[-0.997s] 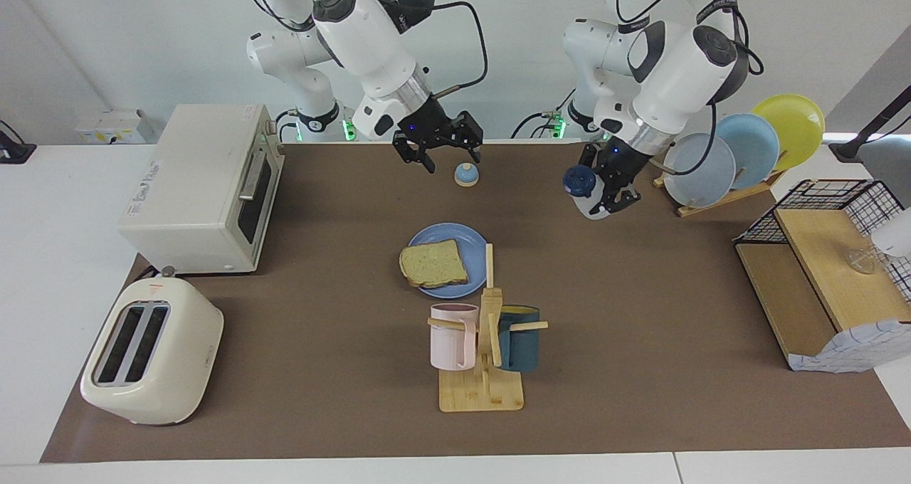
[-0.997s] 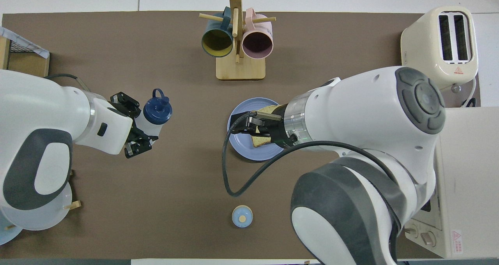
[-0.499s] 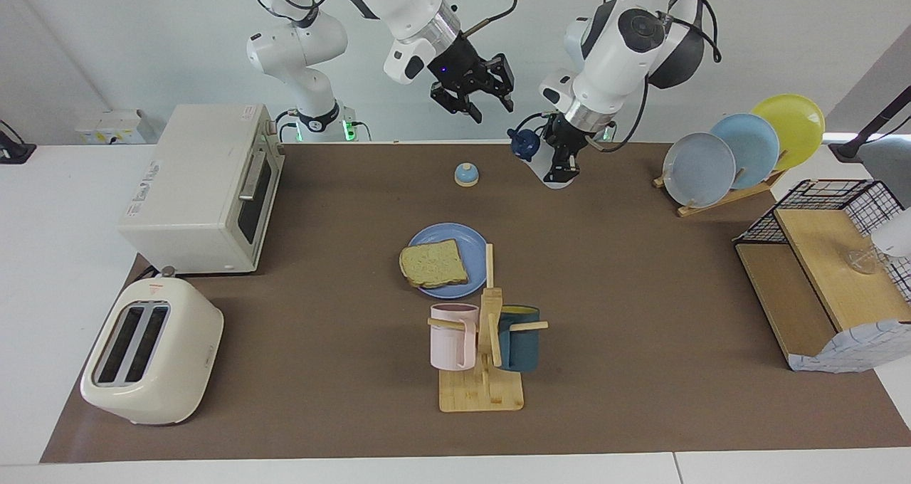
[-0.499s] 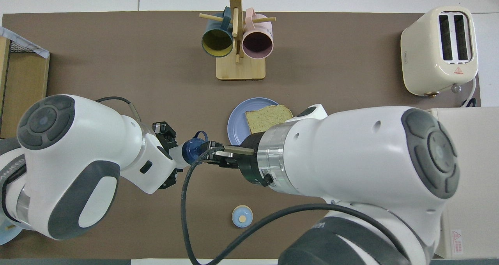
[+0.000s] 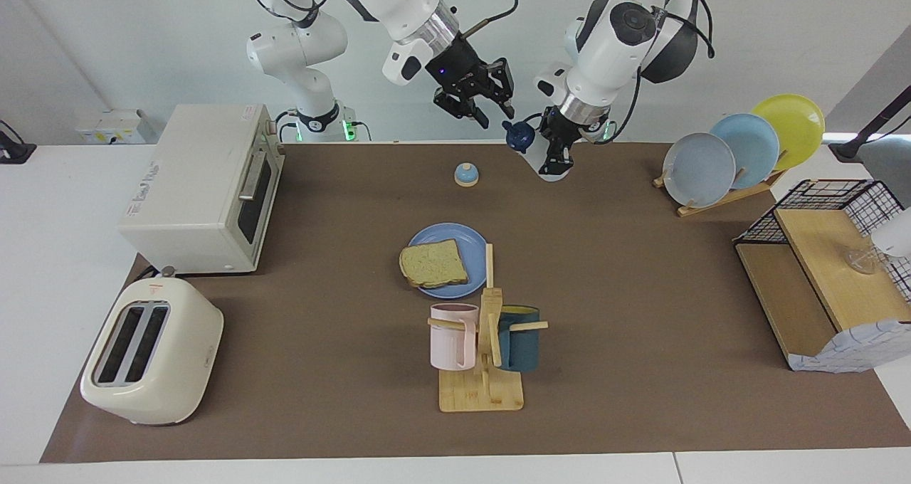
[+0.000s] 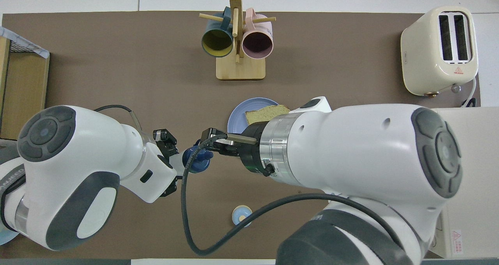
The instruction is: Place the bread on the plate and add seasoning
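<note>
The bread (image 5: 433, 263) lies on the blue plate (image 5: 455, 237) in the middle of the table; in the overhead view the bread (image 6: 267, 113) and plate (image 6: 235, 121) are partly covered by the right arm. My left gripper (image 5: 554, 155) is shut on the white seasoning bottle (image 5: 539, 160), held tilted in the air over the table, its navy cap (image 5: 519, 136) pointing toward the right gripper. My right gripper (image 5: 475, 106) is open and raised, right beside the cap. In the overhead view the cap (image 6: 197, 160) shows between the left gripper (image 6: 169, 159) and the right gripper (image 6: 212, 139).
A blue-domed bell (image 5: 466, 175) sits nearer to the robots than the plate. A mug rack (image 5: 484, 342) stands farther out. An oven (image 5: 203, 185) and toaster (image 5: 153, 352) are at the right arm's end. A plate rack (image 5: 740, 149) and wire-basket shelf (image 5: 825, 277) are at the left arm's end.
The left gripper carried the bottle from near the plate rack toward the table's middle. The right gripper rose from over the plate and now sits beside the cap.
</note>
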Tool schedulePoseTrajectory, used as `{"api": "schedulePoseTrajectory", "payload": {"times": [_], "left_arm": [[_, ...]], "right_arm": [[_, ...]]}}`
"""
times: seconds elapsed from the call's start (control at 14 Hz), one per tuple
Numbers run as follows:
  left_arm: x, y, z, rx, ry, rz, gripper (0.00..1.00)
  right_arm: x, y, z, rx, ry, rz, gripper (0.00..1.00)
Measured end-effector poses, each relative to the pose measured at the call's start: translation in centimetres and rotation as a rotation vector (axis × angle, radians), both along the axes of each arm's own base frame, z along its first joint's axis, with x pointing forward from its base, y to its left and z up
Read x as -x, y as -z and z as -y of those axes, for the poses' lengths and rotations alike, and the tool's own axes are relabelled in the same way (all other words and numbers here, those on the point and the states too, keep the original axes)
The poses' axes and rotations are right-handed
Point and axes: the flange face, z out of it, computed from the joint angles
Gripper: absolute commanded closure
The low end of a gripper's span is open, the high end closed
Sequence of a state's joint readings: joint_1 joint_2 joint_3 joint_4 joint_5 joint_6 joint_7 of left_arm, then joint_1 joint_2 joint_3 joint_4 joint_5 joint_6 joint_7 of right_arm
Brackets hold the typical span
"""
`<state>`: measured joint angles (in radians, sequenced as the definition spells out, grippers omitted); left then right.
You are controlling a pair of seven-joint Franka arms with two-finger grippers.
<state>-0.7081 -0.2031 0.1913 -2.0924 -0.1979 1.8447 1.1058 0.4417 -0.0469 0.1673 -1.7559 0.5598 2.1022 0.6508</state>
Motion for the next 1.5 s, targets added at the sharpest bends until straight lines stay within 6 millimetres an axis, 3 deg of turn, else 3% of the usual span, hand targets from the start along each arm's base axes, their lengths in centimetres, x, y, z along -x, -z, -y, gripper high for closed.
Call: {"api": "schedulePoseTrajectory", "payload": {"times": [0.78,1.5], "left_arm": [[0.0,0.0,-0.1,-0.011,-0.083,-0.014,1.0],[-0.1,-0.1,-0.3,-0.013,-0.106,-0.017,1.0]], "right_arm": [[1.4,2.1,-1.8,0.012,-0.022,-0.01,0.64],[1.1,1.9,-1.7,0.001,-0.008,0.009,0.67]]}}
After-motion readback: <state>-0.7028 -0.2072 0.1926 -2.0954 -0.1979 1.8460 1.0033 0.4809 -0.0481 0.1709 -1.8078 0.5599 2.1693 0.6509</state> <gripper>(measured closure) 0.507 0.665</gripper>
